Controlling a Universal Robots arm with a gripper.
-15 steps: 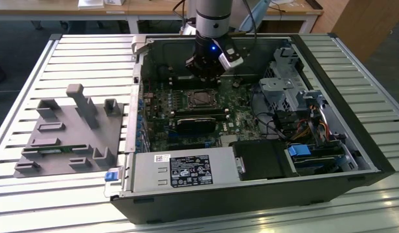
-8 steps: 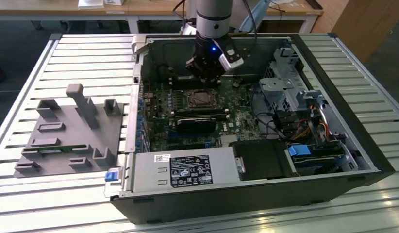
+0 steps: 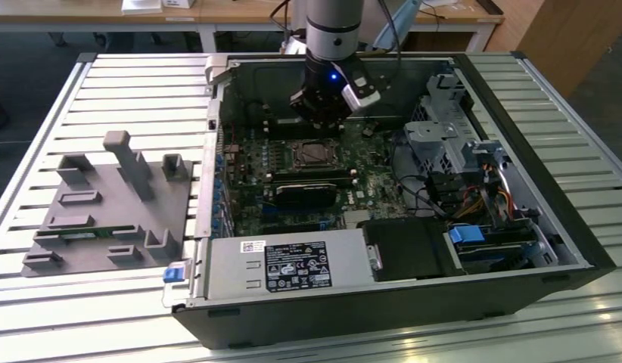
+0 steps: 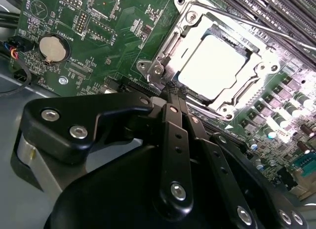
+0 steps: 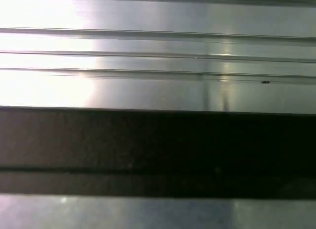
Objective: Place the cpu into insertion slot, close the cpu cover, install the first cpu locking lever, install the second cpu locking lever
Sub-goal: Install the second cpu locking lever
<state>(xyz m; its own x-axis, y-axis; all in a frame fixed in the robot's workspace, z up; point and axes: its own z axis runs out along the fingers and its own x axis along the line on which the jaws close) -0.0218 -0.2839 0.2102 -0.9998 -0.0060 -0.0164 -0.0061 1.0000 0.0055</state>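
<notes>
The cpu (image 4: pixel 212 66), a silvery square chip, lies flat in the insertion slot (image 3: pixel 313 153) on the green motherboard inside the open case. The cpu cover (image 4: pixel 252 83), a shiny metal frame, lies down around the chip, which shows through its window. A thin metal locking lever (image 4: pixel 276 31) runs along the far side of the socket. My gripper (image 4: pixel 174 91) has its black fingers pressed together, the tips right at the socket's near corner. In the exterior view the gripper (image 3: pixel 318 122) hangs just above the back edge of the slot.
Long black memory slots (image 4: pixel 276 7) run beside the socket, and a coin battery (image 4: pixel 53 49) sits on the board. A drive cage (image 3: pixel 443 128) and cables fill the case on the exterior view's right, a power supply (image 3: pixel 281 265) the front. A grey fixture (image 3: pixel 109 204) stands on the slatted table (image 3: pixel 139 83).
</notes>
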